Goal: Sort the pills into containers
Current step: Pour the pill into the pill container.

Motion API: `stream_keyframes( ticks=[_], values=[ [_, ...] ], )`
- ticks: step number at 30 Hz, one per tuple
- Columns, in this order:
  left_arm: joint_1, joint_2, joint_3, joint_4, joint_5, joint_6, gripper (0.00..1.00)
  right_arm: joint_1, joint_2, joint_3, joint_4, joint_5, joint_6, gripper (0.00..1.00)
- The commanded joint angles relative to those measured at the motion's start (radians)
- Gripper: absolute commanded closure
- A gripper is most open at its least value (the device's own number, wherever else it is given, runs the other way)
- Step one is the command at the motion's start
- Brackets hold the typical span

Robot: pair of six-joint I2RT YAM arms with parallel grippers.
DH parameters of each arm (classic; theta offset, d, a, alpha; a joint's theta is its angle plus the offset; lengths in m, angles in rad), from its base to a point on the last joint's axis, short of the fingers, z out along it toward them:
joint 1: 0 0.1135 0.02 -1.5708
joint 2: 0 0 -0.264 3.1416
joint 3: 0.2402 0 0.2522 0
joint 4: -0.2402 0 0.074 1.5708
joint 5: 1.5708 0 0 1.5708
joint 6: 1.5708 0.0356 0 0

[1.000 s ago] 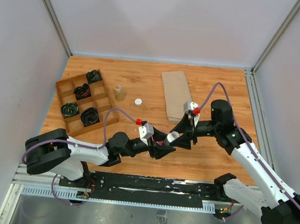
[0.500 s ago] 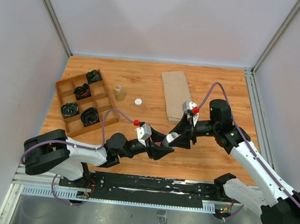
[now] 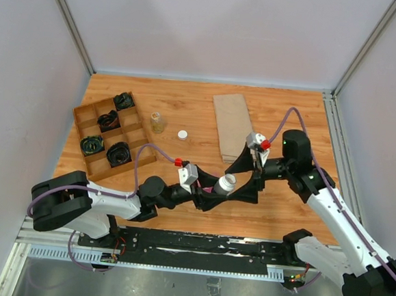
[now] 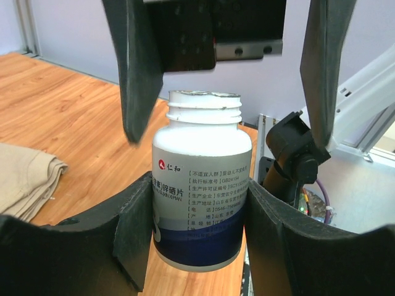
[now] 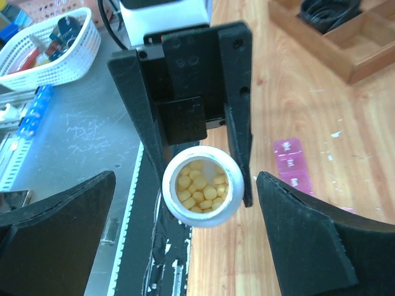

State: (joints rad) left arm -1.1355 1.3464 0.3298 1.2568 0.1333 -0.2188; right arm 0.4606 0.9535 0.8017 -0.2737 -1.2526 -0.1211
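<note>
While left fingers (image 4: 133,237) clamp the uncapped pill bottle (image 4: 200,185) upright, right fingers (image 5: 62,222) gape empty astride its mouth, containers (image 5: 291,163) seemingly just beside-below.

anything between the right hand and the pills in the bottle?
Nothing visible. The bottle, gripped by the left hand, has no cap; its mouth is open and the pills lie exposed. The right hand is open, with one finger on each side of the bottle.

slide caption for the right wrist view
Left gripper holds an uncapped white bottle of yellow pills beneath the open right gripper.
</note>
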Motion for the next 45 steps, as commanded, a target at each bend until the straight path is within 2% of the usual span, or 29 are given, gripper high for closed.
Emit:
stream_keyframes(
  ticks=[1, 5, 9, 14, 16, 18, 19, 20, 22, 24, 25, 26, 27, 29, 31, 32, 33, 34, 35, 36, 37, 38, 39, 42, 45],
  values=[
    [0.014, -0.010, -0.025, 0.054, -0.003, -0.018, 1.00, -0.111, -0.075, 0.081, -0.071, -0.132, -0.061, 0.01],
    [0.089, -0.014, -0.055, 0.080, 0.054, -0.140, 1.00, -0.209, -0.126, 0.087, -0.095, -0.142, -0.085, 0.01],
    [0.200, -0.074, -0.057, 0.095, 0.150, -0.234, 1.00, -0.269, -0.135, 0.078, -0.098, -0.014, -0.089, 0.01],
    [0.334, -0.209, 0.082, 0.087, 0.398, -0.386, 1.00, -0.286, -0.120, 0.070, -0.121, 0.181, -0.129, 0.02],
    [0.345, -0.249, 0.149, 0.134, 0.469, -0.440, 1.00, -0.288, -0.112, 0.067, -0.120, 0.211, -0.132, 0.01],
    [0.345, -0.290, 0.211, 0.123, 0.481, -0.455, 1.00, -0.292, -0.105, 0.067, -0.120, 0.218, -0.132, 0.01],
    [0.345, -0.328, 0.238, 0.024, 0.446, -0.400, 1.00, -0.294, -0.104, 0.067, -0.120, 0.221, -0.132, 0.01],
    [0.333, -0.401, 0.269, -0.143, 0.339, -0.232, 1.00, -0.296, -0.104, 0.067, -0.120, 0.225, -0.131, 0.02],
    [0.257, -0.485, 0.326, -0.451, -0.052, 0.067, 1.00, -0.303, -0.108, 0.065, -0.120, 0.232, -0.131, 0.02],
    [0.238, -0.493, 0.372, -0.593, -0.411, 0.192, 1.00, -0.310, -0.109, 0.065, -0.120, 0.235, -0.130, 0.01],
    [0.246, -0.491, 0.392, -0.636, -0.501, 0.219, 1.00, -0.312, -0.108, 0.065, -0.119, 0.236, -0.130, 0.01],
    [0.280, -0.503, 0.402, -0.673, -0.461, 0.189, 1.00, -0.316, -0.109, 0.067, -0.120, 0.236, -0.127, 0.01],
    [0.345, -0.523, 0.398, -0.678, -0.279, 0.108, 1.00, -0.317, -0.110, 0.064, -0.119, 0.235, -0.127, 0.01],
    [0.456, -0.512, 0.403, -0.577, 0.237, -0.116, 1.00, -0.321, -0.108, 0.063, -0.119, 0.233, -0.127, 0.02],
    [0.469, -0.456, 0.446, -0.456, 0.556, -0.240, 1.00, -0.321, -0.103, 0.063, -0.119, 0.229, -0.126, 0.02],
    [0.469, -0.444, 0.469, -0.536, 0.504, -0.221, 1.00, -0.321, -0.100, 0.065, -0.119, 0.228, -0.124, 0.01],
    [0.456, -0.457, 0.488, -0.670, 0.392, -0.118, 1.00, -0.321, -0.098, 0.065, -0.118, 0.228, -0.124, 0.01],
    [0.390, -0.473, 0.509, -0.821, 0.127, 0.062, 1.00, -0.322, -0.098, 0.065, -0.118, 0.230, -0.124, 0.01],
    [0.266, -0.476, 0.517, -0.899, -0.224, 0.228, 1.00, -0.323, -0.102, 0.063, -0.118, 0.233, -0.124, 0.01],
    [0.199, -0.483, 0.507, -0.922, -0.226, 0.316, 1.00, -0.327, -0.105, 0.061, -0.119, 0.236, -0.127, 0.01],
    [0.212, -0.501, 0.469, -0.888, -0.037, 0.243, 1.00, -0.333, -0.109, 0.059, -0.118, 0.239, -0.129, 0.01],
    [0.272, -0.517, 0.413, -0.802, 0.223, 0.138, 1.00, -0.338, -0.111, 0.058, -0.119, 0.242, -0.132, 0.01],
    [0.335, -0.515, 0.366, -0.735, 0.316, 0.039, 1.00, -0.341, -0.112, 0.058, -0.120, 0.246, -0.133, 0.01],
    [0.346, -0.509, 0.324, -0.907, 0.213, 0.065, 1.00, -0.341, -0.108, 0.060, -0.124, 0.252, -0.140, 0.02],
    [0.305, -0.507, 0.245, -0.923, 0.228, 0.052, 1.00, -0.342, -0.107, 0.056, -0.128, 0.260, -0.159, 0.01]
  ],
)
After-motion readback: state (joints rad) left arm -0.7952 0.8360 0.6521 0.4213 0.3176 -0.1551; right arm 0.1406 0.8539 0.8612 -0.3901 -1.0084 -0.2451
